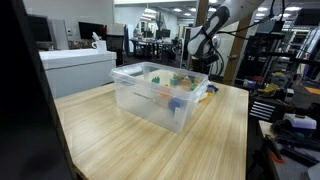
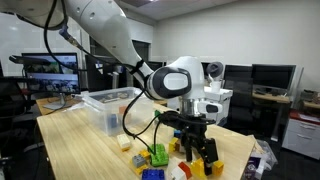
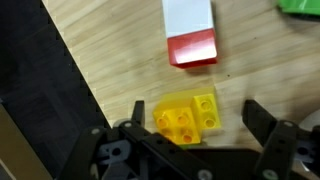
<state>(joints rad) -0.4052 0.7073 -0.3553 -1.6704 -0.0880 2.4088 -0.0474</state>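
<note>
In the wrist view, a yellow studded block (image 3: 187,115) lies on the wooden table (image 3: 120,40), between the spread fingers of my gripper (image 3: 197,125). The left finger (image 3: 135,112) stands close to the block and the right finger (image 3: 258,120) is well apart from it. The gripper is open and holds nothing. Just beyond the yellow block lies a red and white block (image 3: 190,30). In an exterior view my gripper (image 2: 197,152) hangs low over a cluster of coloured blocks near the table's corner, with a green block (image 2: 158,155) and a blue block (image 2: 150,173) beside it.
A clear plastic bin (image 2: 110,108) stands on the table behind the gripper; in an exterior view this bin (image 1: 160,95) hides the gripper's lower part. The table edge (image 3: 75,85) runs close on the left of the wrist view. A green piece (image 3: 300,5) shows at the top right.
</note>
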